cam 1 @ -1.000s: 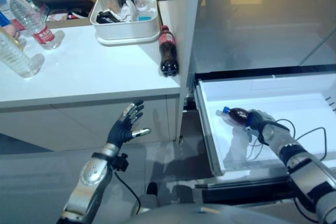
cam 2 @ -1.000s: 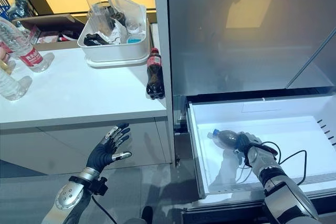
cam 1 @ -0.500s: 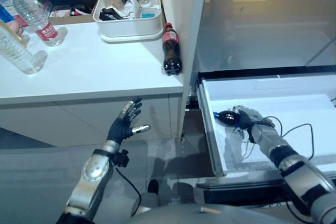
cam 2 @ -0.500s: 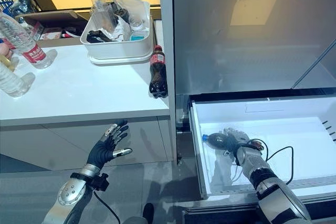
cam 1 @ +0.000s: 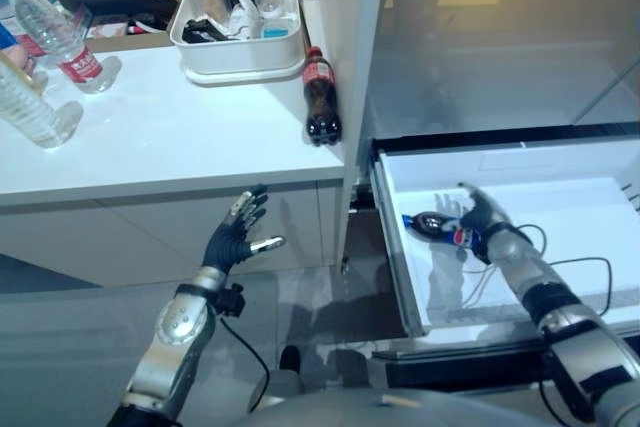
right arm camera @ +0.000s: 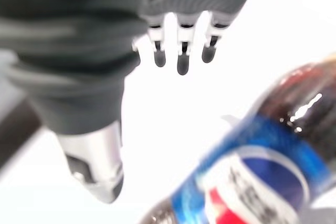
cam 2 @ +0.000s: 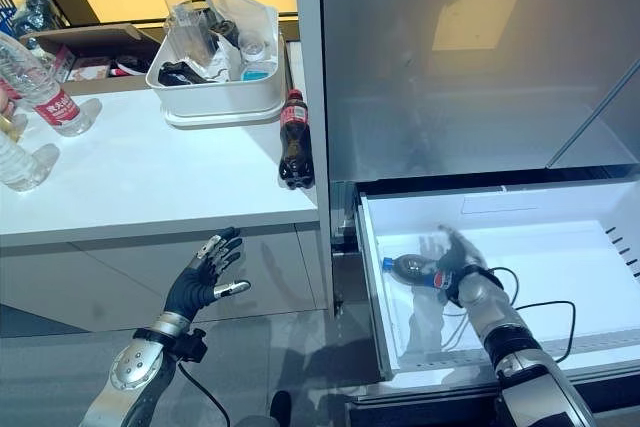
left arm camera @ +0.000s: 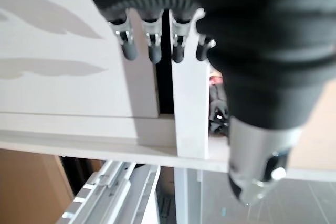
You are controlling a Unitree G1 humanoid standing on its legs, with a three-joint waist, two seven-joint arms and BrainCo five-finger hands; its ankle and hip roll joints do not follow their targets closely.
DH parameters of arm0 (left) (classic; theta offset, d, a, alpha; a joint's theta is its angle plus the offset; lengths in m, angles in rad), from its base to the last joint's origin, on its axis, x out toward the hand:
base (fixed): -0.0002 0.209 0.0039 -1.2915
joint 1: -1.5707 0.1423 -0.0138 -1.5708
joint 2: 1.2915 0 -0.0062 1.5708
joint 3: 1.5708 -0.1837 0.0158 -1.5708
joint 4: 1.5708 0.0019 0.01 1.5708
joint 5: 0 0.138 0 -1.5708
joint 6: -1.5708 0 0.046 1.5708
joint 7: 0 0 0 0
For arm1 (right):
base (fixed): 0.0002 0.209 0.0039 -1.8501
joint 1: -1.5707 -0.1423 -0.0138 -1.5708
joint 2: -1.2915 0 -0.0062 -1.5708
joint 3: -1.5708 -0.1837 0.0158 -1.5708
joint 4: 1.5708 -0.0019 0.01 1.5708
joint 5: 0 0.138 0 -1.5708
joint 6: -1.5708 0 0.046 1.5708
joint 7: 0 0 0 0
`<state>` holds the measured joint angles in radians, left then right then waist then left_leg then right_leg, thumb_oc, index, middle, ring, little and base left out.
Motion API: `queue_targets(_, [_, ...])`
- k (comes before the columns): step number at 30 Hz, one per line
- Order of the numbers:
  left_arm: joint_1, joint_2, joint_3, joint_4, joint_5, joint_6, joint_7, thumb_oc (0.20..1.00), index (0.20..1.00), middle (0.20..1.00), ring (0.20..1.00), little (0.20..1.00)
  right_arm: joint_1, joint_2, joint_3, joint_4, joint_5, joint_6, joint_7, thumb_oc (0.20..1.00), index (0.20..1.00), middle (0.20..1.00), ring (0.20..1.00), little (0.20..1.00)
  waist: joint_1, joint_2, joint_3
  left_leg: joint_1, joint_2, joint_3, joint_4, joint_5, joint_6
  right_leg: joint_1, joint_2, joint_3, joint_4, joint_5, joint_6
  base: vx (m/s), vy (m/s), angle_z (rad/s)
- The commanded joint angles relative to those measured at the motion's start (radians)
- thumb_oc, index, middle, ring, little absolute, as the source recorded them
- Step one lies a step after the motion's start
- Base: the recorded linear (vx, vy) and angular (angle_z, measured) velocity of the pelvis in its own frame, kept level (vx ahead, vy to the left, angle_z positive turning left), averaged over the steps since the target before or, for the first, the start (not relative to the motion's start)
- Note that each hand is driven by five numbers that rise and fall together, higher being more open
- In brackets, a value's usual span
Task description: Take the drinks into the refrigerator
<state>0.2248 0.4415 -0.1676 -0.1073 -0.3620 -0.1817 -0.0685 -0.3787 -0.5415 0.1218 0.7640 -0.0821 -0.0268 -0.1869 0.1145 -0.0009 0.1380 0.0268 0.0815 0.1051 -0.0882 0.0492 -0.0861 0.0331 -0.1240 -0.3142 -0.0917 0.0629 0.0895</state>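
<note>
Our right hand opens wide beside the cola bottle, lying near the drawer's left edge; our left hand hangs open below the counter.

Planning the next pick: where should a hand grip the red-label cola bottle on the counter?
Grip the cola bottle round its dark middle, below the red label, coming from the counter's open front-left side: it lies on its side close to the refrigerator wall.
</note>
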Motion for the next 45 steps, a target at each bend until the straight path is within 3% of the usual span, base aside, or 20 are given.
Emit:
queue_targets(1, [-0.008,0.021,0.027,-0.018,0.032,-0.041,0.004,1.0,1.0,1.0,1.0,1.0,0.002,-0.057,-0.052,-0.106,0.177,-0.105,-0.036,1.0,1.0,1.0,1.0,1.0,-0.014,-0.05,-0.028,0.012,-0.011,0.014,0.001,-0.063,0.029,0.021,-0.033,0.01,0.004,0.0,0.065,0.0,0.0,0.0])
queue_targets(9, [-0.02,0.001,0.051,0.01,0.051,-0.036,0.002,1.0,1.0,1.0,1.0,1.0,0.195,-0.055,-0.336,-0.419,0.434,-0.214,-0.018,1.0,1.0,1.0,1.0,1.0,-0.057,-0.056,-0.049,0.034,-0.01,0.026,0.001,-0.078,0.03,0.031,-0.032,0.021,0.004,-0.005,0.067,0.01,0.003,-0.01])
queue_targets(13, [-0.021,-0.014,0.057,0.02,0.062,-0.03,-0.002,1.0,1.0,1.0,1.0,1.0,0.26,-0.044,-0.449,-0.527,0.491,-0.245,-0.023,1.0,1.0,1.0,1.0,1.0,-0.075,-0.06,-0.058,0.038,-0.009,0.031,0.001,-0.082,0.03,0.031,-0.031,0.028,0.004,-0.007,0.068,0.01,0.008,-0.05])
queue_targets(21, [-0.044,-0.022,0.06,0.05,0.06,-0.033,-0.004,1.0,1.0,1.0,1.0,1.0,0.288,-0.08,-0.591,-0.532,0.568,-0.303,-0.062,1.0,1.0,1.0,1.0,1.0,-0.105,-0.07,-0.075,0.046,-0.005,0.046,0.001,-0.088,0.03,0.023,-0.024,0.049,0.004,-0.005,0.071,0.0,0.003,-0.1])
queue_targets(28, [-0.068,-0.029,0.057,0.075,0.054,-0.029,-0.008,1.0,1.0,1.0,1.0,1.0,0.339,-0.081,-0.721,-0.475,0.652,-0.358,-0.108,1.0,1.0,1.0,1.0,1.0,-0.14,-0.075,-0.085,0.054,0.0,0.066,0.001,-0.094,0.031,0.011,-0.017,0.075,0.004,-0.001,0.073,0.0,0.006,-0.11])
queue_targets(38, [-0.085,-0.03,0.072,0.116,0.075,-0.032,-0.001,1.0,1.0,1.0,1.0,1.0,0.433,-0.042,-0.805,-0.343,0.68,-0.371,-0.147,1.0,1.0,1.0,1.0,1.0,-0.172,-0.076,-0.085,0.053,0.003,0.093,0.001,-0.096,0.03,-0.01,-0.012,0.103,0.004,0.006,0.074,-0.01,0.002,-0.13])
queue_targets(45, [-0.076,-0.026,0.075,0.128,0.079,-0.032,-0.001,1.0,1.0,1.0,1.0,1.0,0.503,-0.035,-0.846,-0.086,0.749,-0.352,-0.149,1.0,1.0,1.0,1.0,1.0,-0.186,-0.071,-0.084,0.048,0.0,0.095,0.001,-0.096,0.03,-0.019,-0.013,0.107,0.004,0.01,0.075,0.0,0.0,-0.03])
